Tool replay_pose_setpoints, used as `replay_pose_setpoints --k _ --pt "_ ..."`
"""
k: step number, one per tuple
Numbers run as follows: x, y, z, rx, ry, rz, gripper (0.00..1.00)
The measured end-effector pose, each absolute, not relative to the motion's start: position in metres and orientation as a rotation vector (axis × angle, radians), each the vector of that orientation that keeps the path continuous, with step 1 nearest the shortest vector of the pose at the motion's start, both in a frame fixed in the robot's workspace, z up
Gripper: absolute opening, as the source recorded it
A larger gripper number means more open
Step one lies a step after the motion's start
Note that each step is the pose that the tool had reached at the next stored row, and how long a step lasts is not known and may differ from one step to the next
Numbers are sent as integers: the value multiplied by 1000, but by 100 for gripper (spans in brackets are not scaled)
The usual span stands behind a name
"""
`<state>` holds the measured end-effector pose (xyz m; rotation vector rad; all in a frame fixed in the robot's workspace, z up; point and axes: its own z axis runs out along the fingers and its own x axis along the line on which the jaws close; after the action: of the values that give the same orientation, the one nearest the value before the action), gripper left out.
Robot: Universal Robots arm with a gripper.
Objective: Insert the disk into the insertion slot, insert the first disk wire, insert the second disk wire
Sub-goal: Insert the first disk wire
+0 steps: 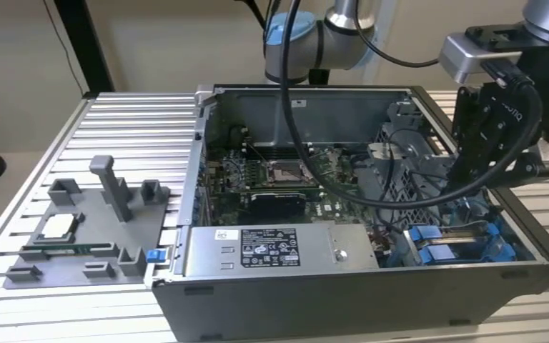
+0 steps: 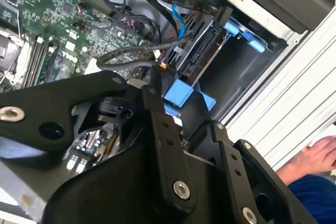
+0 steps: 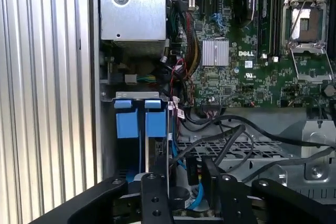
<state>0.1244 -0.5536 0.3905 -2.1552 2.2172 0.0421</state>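
My gripper (image 1: 465, 187) reaches down into the open computer case at the exterior view's right, above the insertion slot (image 1: 451, 246) with its blue rails. In the first wrist view, two blue carrier fronts stand side by side in the grey bay (image 3: 107, 129); the disk (image 3: 155, 124) sits among them. The black fingers (image 3: 152, 198) stand apart, so the gripper (image 3: 186, 182) is open, with a thin black wire end and a blue flat cable (image 3: 197, 198) in the gap. In the second wrist view the gripper (image 2: 184, 114) hovers at a blue tab (image 2: 181, 93) beside a braided black wire (image 2: 131, 51).
A long silver box with a sticker (image 1: 265, 250) lies along the case's front. The motherboard (image 3: 252, 61) fills the middle, and loose black cables (image 3: 231, 135) cross a perforated cage. A grey fixture (image 1: 83, 229) stands on the ribbed table. A person's hand (image 2: 315, 158) rests outside the case.
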Motion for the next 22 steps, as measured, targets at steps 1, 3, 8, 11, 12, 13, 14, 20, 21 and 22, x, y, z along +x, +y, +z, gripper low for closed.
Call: replay_pose_setpoints --k 1,3,8,11,12,13,14,20,21,22 --pt "124 -554 391 -2151 2212 31 100" --pt "124 -554 390 -2144 2203 14 100" --pt "120 -553 390 -2134 2193 15 100" --pt "118 -553 390 -2128 2188 24 100" --pt "117 -553 389 -2127 2187 26 100" --pt "117 -553 389 -2126 2185 29 100" --pt "117 -553 388 -2124 2184 31 100" --pt "116 -553 385 -2109 2170 56 100" --pt "116 -553 385 -2104 2165 62 100" --pt "116 -553 385 -2100 2161 68 100"
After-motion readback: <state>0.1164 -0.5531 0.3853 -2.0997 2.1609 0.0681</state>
